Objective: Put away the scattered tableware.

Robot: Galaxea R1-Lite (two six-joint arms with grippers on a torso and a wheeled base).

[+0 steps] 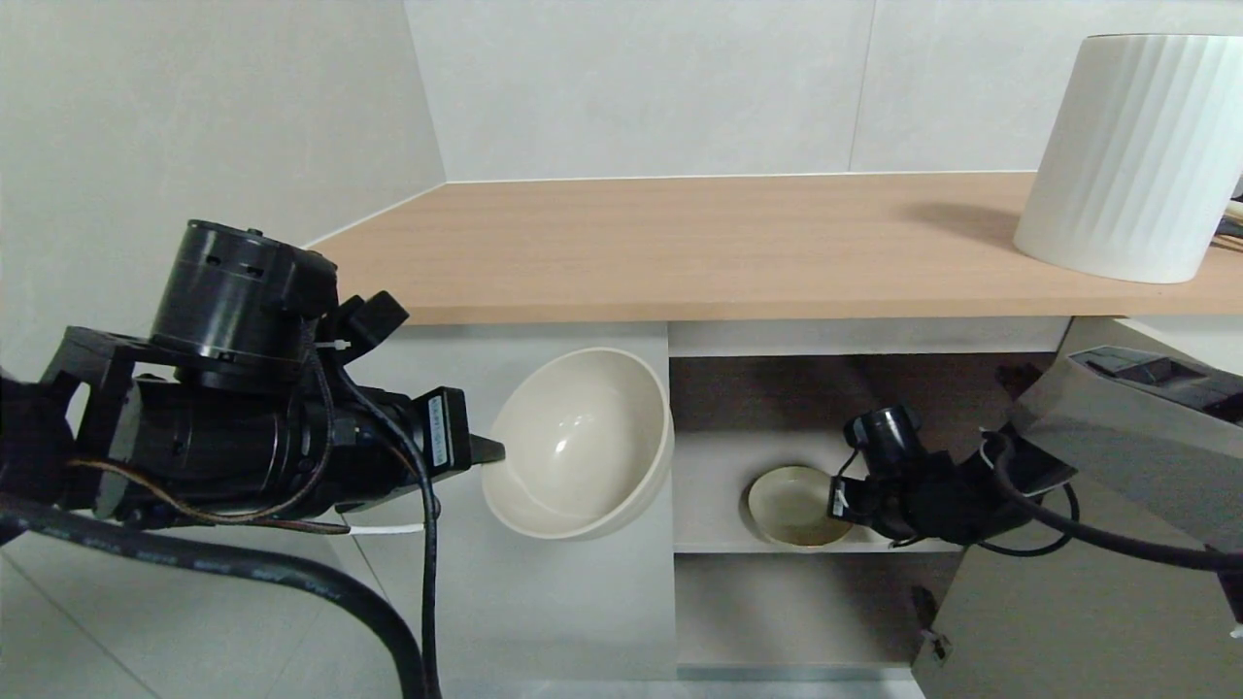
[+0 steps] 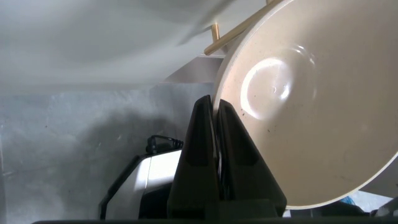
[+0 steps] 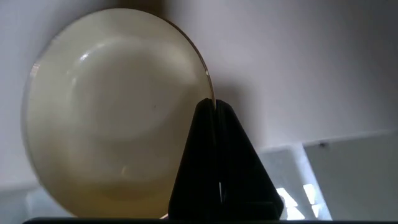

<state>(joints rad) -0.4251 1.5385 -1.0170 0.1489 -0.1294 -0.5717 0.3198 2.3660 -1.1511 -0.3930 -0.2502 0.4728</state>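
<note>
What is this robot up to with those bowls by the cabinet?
It is putting tableware away. The left arm's jaws are shut on the rim of a large cream bowl, held tilted in front of the cabinet below the wooden counter. The right arm's jaws grip a smaller bowl at the shelf inside the open compartment.

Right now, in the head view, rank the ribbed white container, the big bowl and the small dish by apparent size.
1. ribbed white container
2. big bowl, not far behind; it is held nearer the camera, so true size is unsure
3. small dish, clearly smallest
</note>
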